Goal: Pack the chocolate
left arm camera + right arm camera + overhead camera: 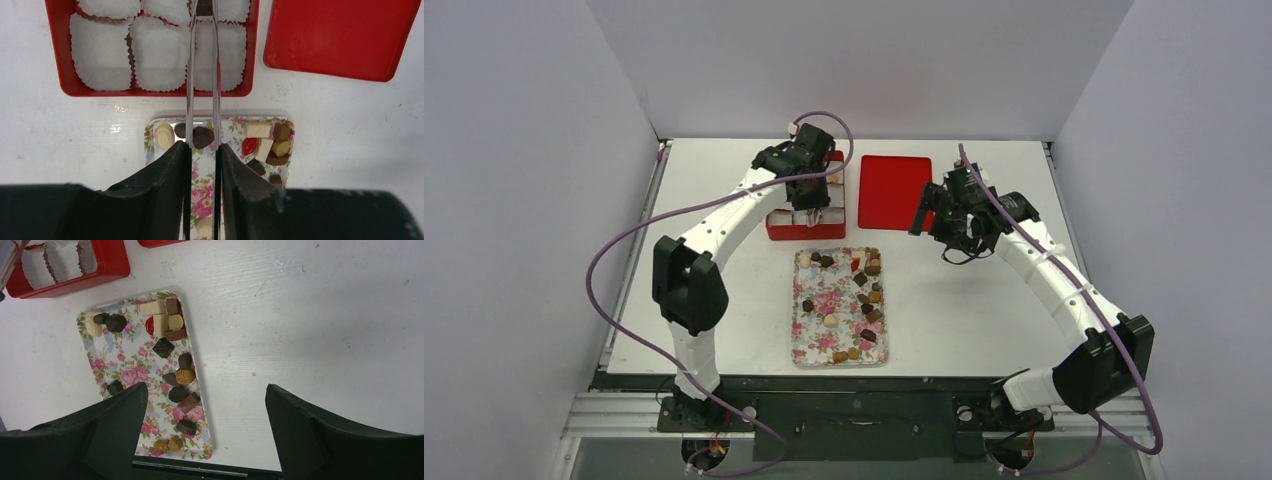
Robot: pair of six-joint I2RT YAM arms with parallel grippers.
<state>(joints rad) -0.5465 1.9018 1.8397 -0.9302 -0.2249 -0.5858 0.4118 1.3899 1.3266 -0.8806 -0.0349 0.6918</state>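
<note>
Top view: left arm covers most of the box (pixel 806 230), so most of its far cups can't be seen, and only a bit of the tongs shows there. Left wrist view: box cut off at the top edge, lid (pixel 340 40) cut off at top, the near half of the tray (pixel 235 129) hidden behind the fingers (pixel 170 170). A dark bit sits between the tong tips right at the top edge, cropped; can't tell if it's a piece being gripped. Right wrist view: only a corner of the box (pixel 115 267) and a sliver of the lid (pixel 160 242) show, and the tray's near-left corner is behind a finger (pixel 115 425). Left claw (pixel 203 150) is nearly closed, squeezing the two arms of metal tongs (pixel 190 75) that reach out over the white paper cups (pixel 160 55) in the box (pixel 65 85); in the top view it (pixel 814 195) sits over the box. Right claw (pixel 205 387) is spread wide, holds nothing, touches nothing, and hangs over bare table (pixel 310 330) just right of the tray (pixel 125 365); in the top view it (pixel 929 215) is near the lid (pixel 896 190). Chocolate (pixel 864 290) lies loose on the floral tray (pixel 819 335), mostly along its right side and far end (pixel 175 375), just near of the box (pixel 202 136). The near cups look empty, but a tan piece shows in a far cup at the box's right side.
</note>
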